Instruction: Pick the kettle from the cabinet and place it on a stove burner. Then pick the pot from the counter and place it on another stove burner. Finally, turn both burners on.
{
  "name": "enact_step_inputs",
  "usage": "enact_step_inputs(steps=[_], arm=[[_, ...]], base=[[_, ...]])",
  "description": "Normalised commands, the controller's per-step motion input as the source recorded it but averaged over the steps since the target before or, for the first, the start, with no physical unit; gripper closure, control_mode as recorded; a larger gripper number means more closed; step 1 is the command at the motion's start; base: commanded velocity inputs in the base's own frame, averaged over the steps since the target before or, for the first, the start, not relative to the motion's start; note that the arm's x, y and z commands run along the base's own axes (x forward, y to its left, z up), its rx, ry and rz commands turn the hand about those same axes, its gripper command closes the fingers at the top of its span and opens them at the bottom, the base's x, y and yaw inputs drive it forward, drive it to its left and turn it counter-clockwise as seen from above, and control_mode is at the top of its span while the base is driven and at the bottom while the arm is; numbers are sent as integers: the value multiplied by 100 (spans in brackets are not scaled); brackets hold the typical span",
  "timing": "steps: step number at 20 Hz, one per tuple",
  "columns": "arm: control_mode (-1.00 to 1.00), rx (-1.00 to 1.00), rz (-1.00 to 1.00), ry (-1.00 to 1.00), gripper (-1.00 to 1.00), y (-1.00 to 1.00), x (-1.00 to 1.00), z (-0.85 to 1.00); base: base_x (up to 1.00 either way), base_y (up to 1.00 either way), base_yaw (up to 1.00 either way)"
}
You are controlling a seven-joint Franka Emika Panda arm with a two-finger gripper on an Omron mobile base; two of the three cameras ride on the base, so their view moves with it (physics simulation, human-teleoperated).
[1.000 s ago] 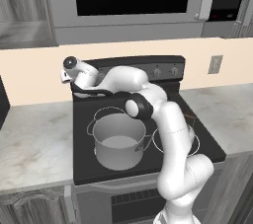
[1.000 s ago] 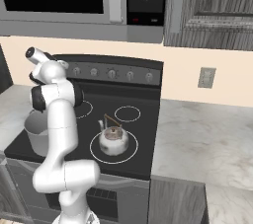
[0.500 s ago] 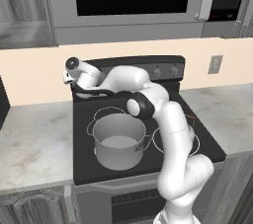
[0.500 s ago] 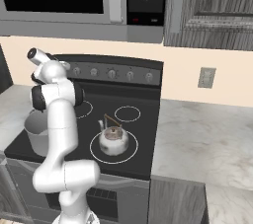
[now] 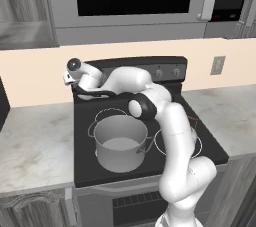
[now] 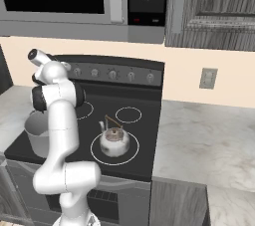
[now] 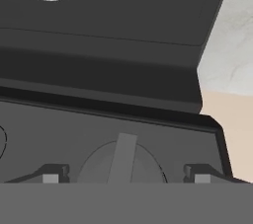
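Note:
The grey pot [image 5: 120,143] stands on the cooktop's front left burner [image 5: 106,112]. On the large front right burner [image 6: 94,146] sits the small silver kettle [image 6: 114,140]. My arm reaches over the pot to the left end of the stove's back panel. There my gripper [image 5: 82,90] faces a round control knob [image 7: 122,161]. In the hand view the gripper [image 7: 123,178] is open, one fingertip on each side of the knob and neither touching it. The cabinet [image 6: 214,6] hangs at the upper right with its door shut.
A microwave [image 5: 130,1] hangs over the stove. More knobs [image 6: 112,74] line the back panel. The marbled counter [image 5: 35,146] flanks the stove on the left and also on the right [image 6: 199,140]. A wall outlet [image 6: 207,78] sits on the beige backsplash.

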Motion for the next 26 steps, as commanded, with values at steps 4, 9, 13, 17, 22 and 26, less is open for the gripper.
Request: enact_step_inputs(steps=[4,9,13,17,22,26], arm=[[-100,0,1,0,100,7,9,-19],[-100,0,1,0,100,5,1,-15],[-100,-6,2,0,100,1,0,-8],[-100,-19,5,0,100,0,0,-6],[-100,-21,3,0,100,2,0,-10],[-100,-19,3,0,100,1,0,-16]], base=[[0,0,0],[0,0,0],[0,0,0],[0,0,0],[0,0,0],[0,0,0]])
